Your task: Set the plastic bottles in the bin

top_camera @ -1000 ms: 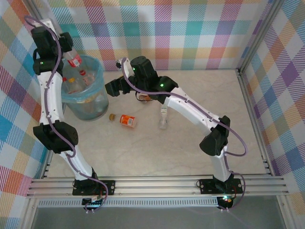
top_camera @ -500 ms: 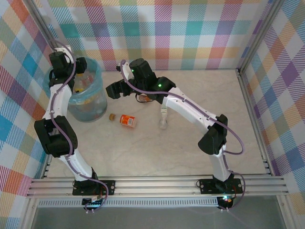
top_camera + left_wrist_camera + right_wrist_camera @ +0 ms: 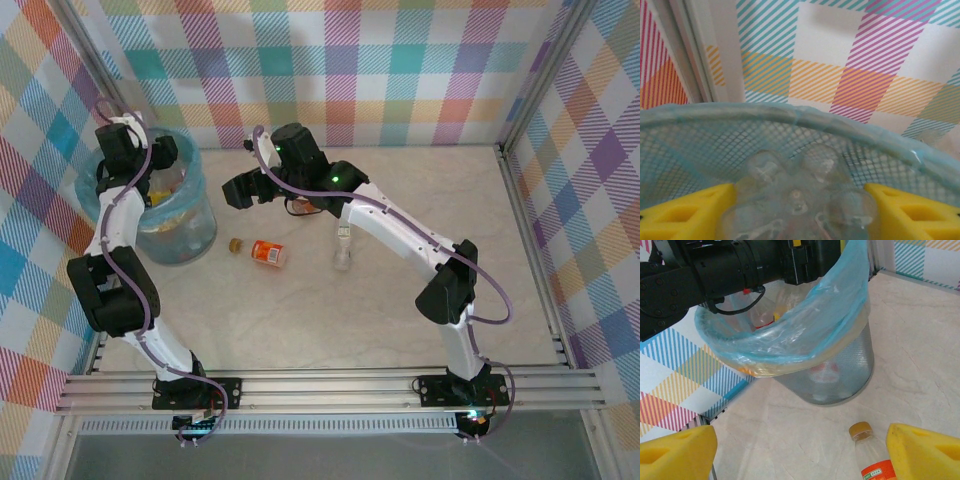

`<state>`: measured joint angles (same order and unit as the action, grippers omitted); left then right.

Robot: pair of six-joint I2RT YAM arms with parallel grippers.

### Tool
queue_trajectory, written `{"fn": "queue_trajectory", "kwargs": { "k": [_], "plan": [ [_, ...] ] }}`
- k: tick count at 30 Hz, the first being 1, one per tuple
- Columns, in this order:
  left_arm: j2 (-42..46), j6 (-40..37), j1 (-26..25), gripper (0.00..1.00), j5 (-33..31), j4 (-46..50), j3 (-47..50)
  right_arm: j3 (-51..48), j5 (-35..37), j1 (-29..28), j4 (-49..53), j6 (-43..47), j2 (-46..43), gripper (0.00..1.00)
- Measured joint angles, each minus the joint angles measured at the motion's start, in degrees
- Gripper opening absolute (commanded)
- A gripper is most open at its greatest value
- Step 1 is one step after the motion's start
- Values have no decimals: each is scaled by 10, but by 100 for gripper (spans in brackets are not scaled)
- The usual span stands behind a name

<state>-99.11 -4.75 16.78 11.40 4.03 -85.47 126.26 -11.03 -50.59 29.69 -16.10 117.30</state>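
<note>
Bottles [image 3: 826, 374] sit inside the bin [image 3: 190, 225] at upper left; an orange-labelled bottle [image 3: 267, 252] and a clear bottle [image 3: 343, 248] rest mid-frame on the table [image 3: 400, 320]. Over the bin's rim the left gripper [image 3: 795, 215] opens, letting go of a transparent bottle [image 3: 795, 190]; the right gripper [image 3: 800, 450] gapes wide, empty, beside the bin.

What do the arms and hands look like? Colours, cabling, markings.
Left arm and right arm: white link shells, black joint housings, and a purple cable looped along each. A green light glows on a black joint of the right arm. Left hand and right hand: yellow wedge-shaped fingers.
</note>
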Motion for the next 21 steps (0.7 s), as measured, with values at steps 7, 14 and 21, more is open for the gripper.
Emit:
{"fn": "queue_trajectory", "kwargs": {
  "k": [7,14,21],
  "plan": [
    [32,20,7,88,12,53,-49,0,-2,0,0,0,0,87],
    [148,35,7,89,13,55,-57,-10,23,4,17,0,-13,87],
    [247,39,-5,87,40,90,-62,-71,68,31,37,0,-66,87]
  ]
}}
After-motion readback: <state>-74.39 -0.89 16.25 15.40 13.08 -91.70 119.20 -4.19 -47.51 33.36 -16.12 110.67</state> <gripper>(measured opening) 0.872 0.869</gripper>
